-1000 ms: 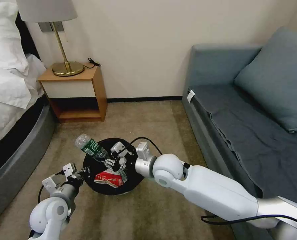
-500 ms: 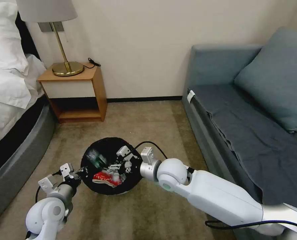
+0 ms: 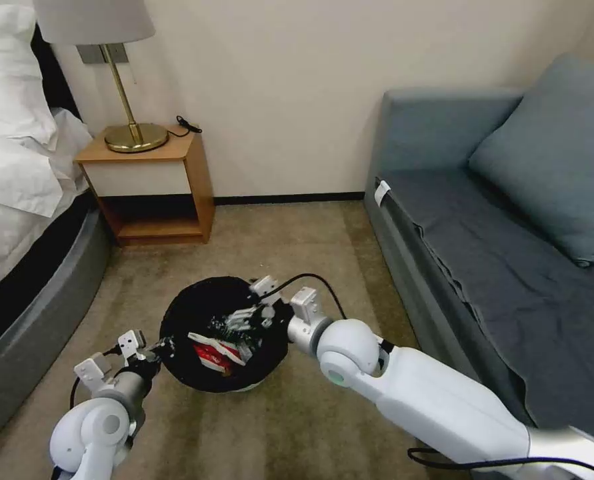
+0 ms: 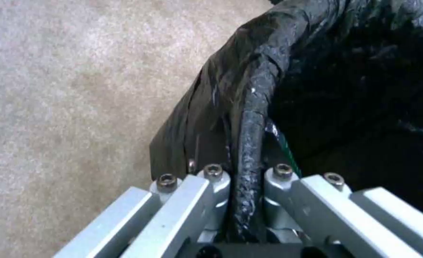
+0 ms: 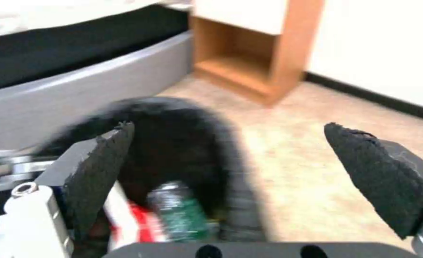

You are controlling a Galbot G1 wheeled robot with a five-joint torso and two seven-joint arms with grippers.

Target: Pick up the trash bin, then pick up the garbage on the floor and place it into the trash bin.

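My left hand is pinching the trash bin by its crinkly black-lined rim; my right hand is hovering spread apart over the bottle and red packet inside.

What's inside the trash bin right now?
Inside the trash bin lie a red-and-white snack packet and the green-labelled bottle. The right gripper, open, hangs above them. Anything beneath them is hidden.
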